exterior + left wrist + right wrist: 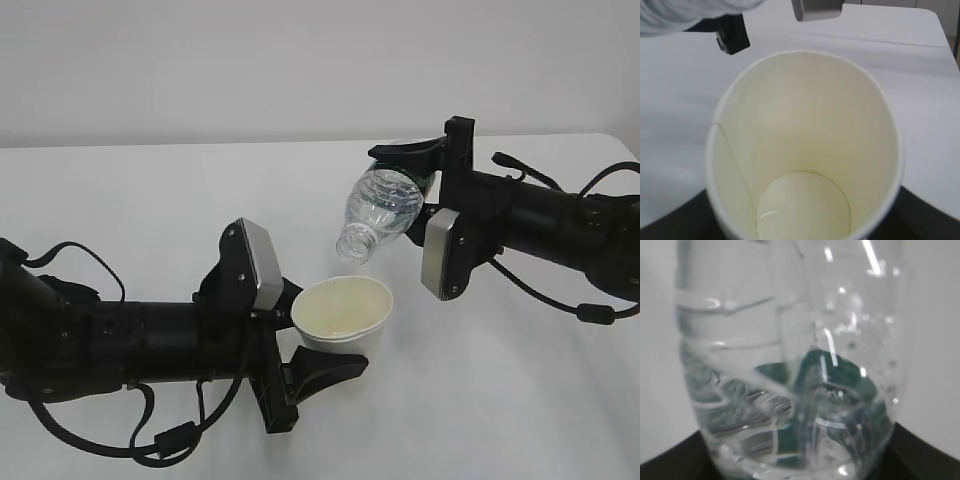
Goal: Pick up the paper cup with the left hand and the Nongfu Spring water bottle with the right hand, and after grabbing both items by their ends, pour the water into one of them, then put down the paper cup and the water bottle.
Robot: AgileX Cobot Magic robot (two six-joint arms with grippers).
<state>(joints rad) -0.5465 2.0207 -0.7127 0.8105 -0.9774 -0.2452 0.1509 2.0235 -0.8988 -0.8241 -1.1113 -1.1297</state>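
Nearest, black left two-finger gripper clamps small white paper cup, cream-lined, a little clear water pooled inside. Right black gripper grips ribbed clear plastic bottle, green-banded, tilted neck-down just above cup rim, over white table.

Plain white table

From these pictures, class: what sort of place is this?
Probably a robot test bench or lab: a bare white table against a plain wall, and two black robot arms, one holding a paper cup, the other a tilted bottle.
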